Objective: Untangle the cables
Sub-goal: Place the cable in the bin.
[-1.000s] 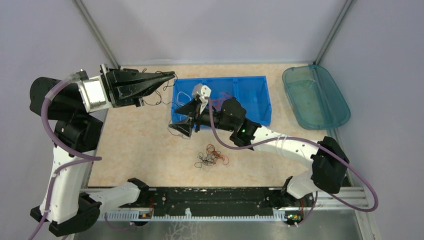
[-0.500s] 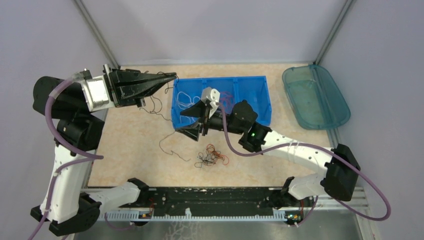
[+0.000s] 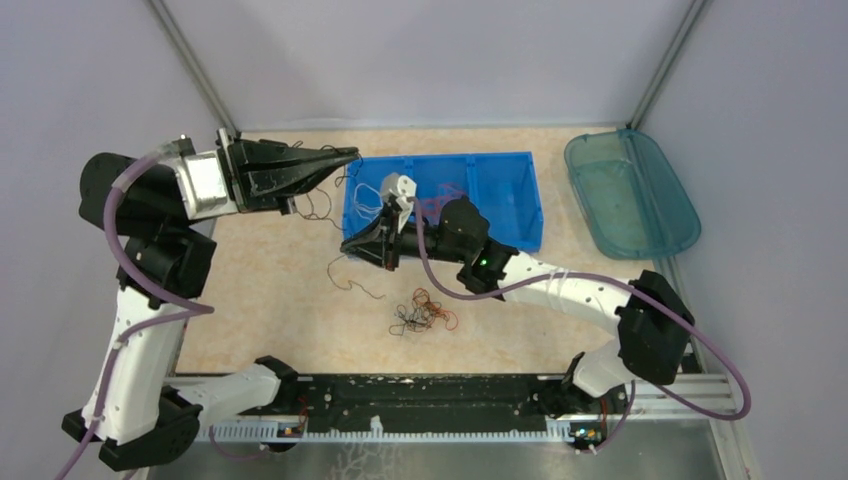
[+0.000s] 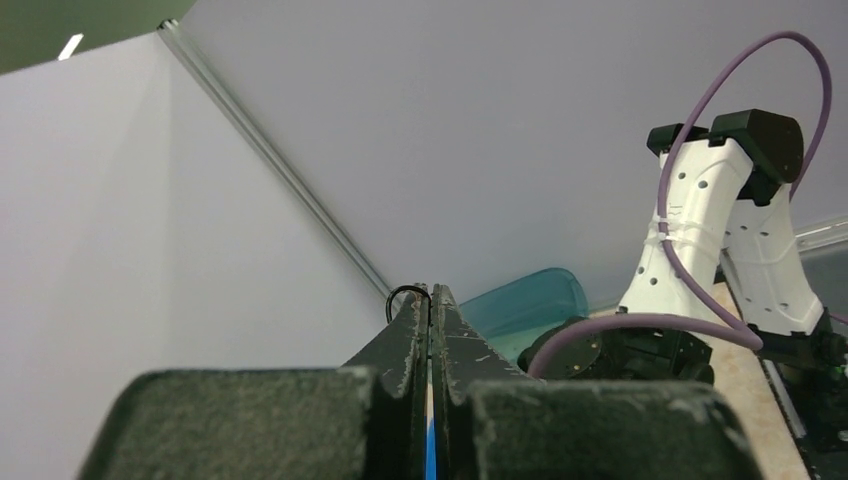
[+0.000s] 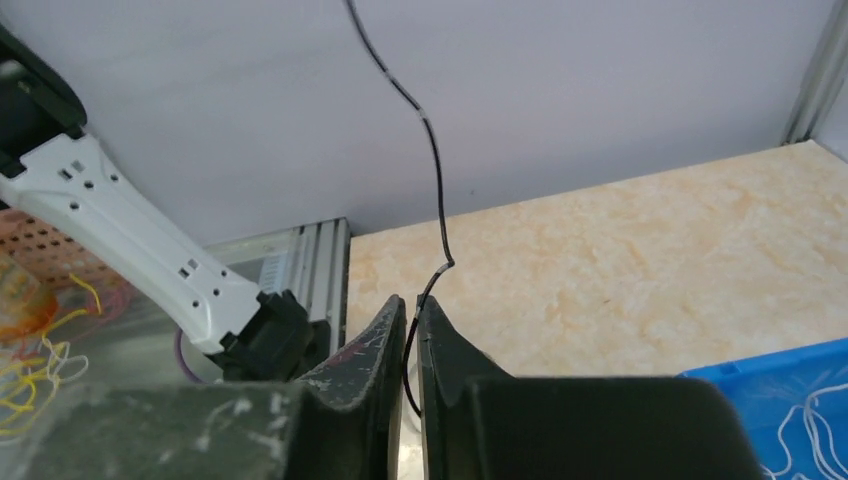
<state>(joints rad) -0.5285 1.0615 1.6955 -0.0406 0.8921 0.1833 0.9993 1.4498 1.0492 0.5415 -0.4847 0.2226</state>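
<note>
My left gripper [image 3: 350, 155] is held high at the back left, shut on a thin black cable [image 3: 345, 285] that hangs from its tips down to the table. A small loop of the cable pokes out at the fingertips in the left wrist view [image 4: 410, 292]. My right gripper [image 3: 346, 248] sits lower, beside the blue bin's left end. Its jaws are closed to a sliver with the same black cable [image 5: 437, 180] running between them. A small tangle of red-orange and black cables [image 3: 425, 312] lies on the table in front. White cables [image 3: 366, 200] lie in the bin.
The blue bin [image 3: 500, 165] stands at the back centre, with red wires [image 3: 447, 192] in its middle part. A teal tray [image 3: 630, 190] sits at the back right. Grey walls close in the table on three sides.
My right gripper has swung left onto the hanging black cable and its jaws have closed from wide open. The left arm has shifted slightly right, still holding the cable.
</note>
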